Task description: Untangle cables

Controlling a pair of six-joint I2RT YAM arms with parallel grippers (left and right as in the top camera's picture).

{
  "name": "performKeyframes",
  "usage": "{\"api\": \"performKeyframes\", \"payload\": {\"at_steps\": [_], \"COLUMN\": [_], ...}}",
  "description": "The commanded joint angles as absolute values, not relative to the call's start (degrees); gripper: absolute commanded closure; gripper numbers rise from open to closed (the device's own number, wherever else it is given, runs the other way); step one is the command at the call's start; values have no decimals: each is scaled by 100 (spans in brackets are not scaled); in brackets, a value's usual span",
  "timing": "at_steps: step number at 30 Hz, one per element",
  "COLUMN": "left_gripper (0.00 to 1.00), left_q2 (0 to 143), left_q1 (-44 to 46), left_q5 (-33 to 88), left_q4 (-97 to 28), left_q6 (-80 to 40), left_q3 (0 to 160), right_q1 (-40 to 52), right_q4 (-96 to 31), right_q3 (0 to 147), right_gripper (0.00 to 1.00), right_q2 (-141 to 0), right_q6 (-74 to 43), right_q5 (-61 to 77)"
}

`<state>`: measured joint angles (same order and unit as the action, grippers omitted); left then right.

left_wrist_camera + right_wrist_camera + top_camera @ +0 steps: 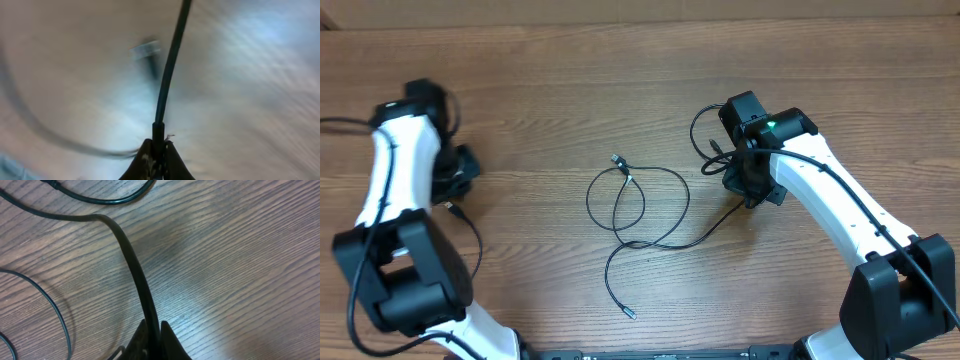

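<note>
One wide wood-grain tabletop fills the overhead view. Two white-and-black arms reach over it: the left arm along the left edge, the right arm coming in from the lower right. The left end effector is pinched fully closed on a thin black cord, which rises straight from between its fingers in the blurred wrist view. The right end effector is clamped tight on a strand that bends away to the left across the wood. The cables lie mid-tabletop between the two arms in overlapping loops, with one run trailing right to the right end effector. Smallest are the connectors: a top plug above the loops, a tail plug at the near end, and a side plug just beside the left end effector.
</note>
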<state>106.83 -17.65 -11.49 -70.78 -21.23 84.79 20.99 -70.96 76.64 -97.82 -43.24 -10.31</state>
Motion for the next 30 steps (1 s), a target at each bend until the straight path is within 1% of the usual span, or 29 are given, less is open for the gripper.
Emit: {"api": "performKeyframes", "payload": {"at_steps": [1, 5, 9, 10, 11, 13, 16, 22, 28, 30], "left_gripper": [96, 96, 94, 81, 58, 47, 46, 46, 45, 42], "left_q2": [10543, 10543, 10543, 10543, 10543, 10543, 10543, 10543, 10543, 10545], "left_q1": [-2355, -2860, -3087, -3085, -3072, -3044, -2971, -2705, -2043, -1691], "left_q5": [-1890, -1782, -1632, -1603, -1525, -1433, -1317, -845, 867, 1341], "left_q4": [-7393, -7616, -7797, -7797, -7793, -7778, -7736, -7557, -6991, -6807], "left_q6": [-2803, -2926, -2982, -2976, -2976, -2969, -2912, -2598, -1507, -1205], "left_q3": [8576, 8576, 8576, 8576, 8576, 8576, 8576, 8576, 8573, 8571], "right_q1": [2084, 2084, 2084, 2084, 2084, 2084, 2084, 2084, 2084, 2084], "right_q4": [-7085, -7081, -7081, -7083, -7083, -7081, -7083, -7083, -7081, -7081], "right_q3": [7710, 7710, 7710, 7710, 7710, 7710, 7710, 7710, 7710, 7710], "right_gripper": [96, 96, 96, 96, 96, 96, 96, 96, 96, 96], "right_q2": [-9786, -9786, -9786, -9786, -9786, -9786, -9786, -9786, -9786, -9786], "right_q6": [-4296, -4296, -4296, -4296, -4296, -4296, -4296, -4296, -4298, -4298], "right_q5": [-1044, -1044, -1044, -1044, -1044, -1044, -1044, -1044, -1044, -1041]}}
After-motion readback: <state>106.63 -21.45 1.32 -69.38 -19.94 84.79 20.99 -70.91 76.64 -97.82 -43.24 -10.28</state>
